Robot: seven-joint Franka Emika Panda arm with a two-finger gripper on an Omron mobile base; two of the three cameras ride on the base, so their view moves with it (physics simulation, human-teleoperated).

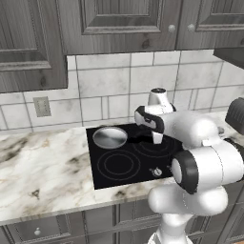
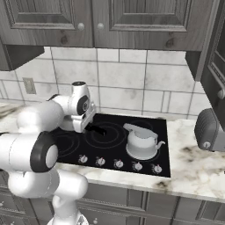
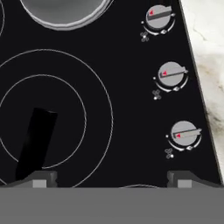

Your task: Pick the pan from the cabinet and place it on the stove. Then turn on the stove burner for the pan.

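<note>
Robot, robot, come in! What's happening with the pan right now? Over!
Jaws open and empty above the stove. Pan sits on a back burner, handle under the hand. Kettle on the other side. Knobs untouched.

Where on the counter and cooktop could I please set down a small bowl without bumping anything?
The marble counter left of the stove is bare as far as the wall outlet. The stove's front-left ring is free, bordered by the pan behind. It is crowded further right: kettle, knob row, toaster.
</note>
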